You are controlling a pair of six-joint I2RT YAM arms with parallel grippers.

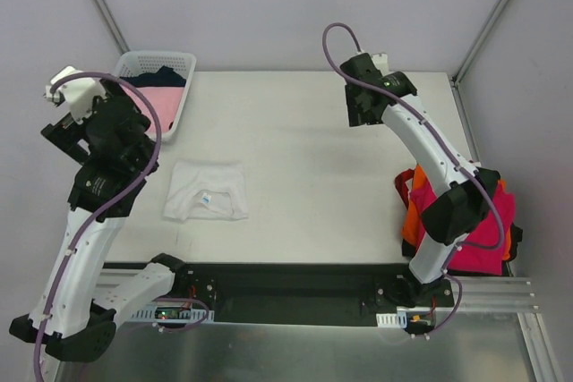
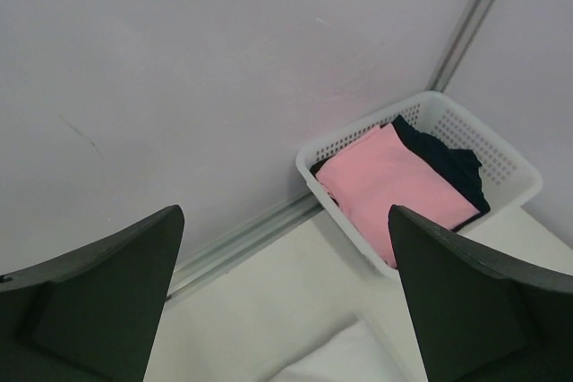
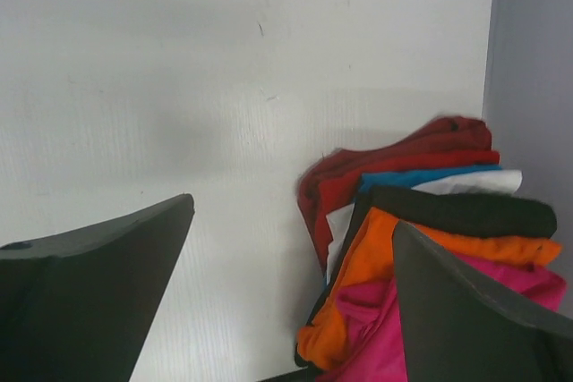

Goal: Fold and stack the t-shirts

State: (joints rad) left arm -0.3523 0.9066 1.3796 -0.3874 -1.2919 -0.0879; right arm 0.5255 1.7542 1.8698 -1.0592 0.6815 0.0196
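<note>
As left pincer (image 2: 285,214) gapes, right pincer (image 3: 294,212) gapes

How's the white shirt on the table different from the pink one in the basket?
The white cloth t-shirt lies alone on the table, rumpled; the pale pink cloth shirt sits in the white plastic lattice basket beside a dark garment, folded smooth. Both are plain cloth.

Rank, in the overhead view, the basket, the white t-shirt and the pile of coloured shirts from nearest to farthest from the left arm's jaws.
1. Basket, back left corner, close by.
2. White t-shirt, lying on the table's near left.
3. Pile of coloured shirts, far right edge, across the table.
</note>
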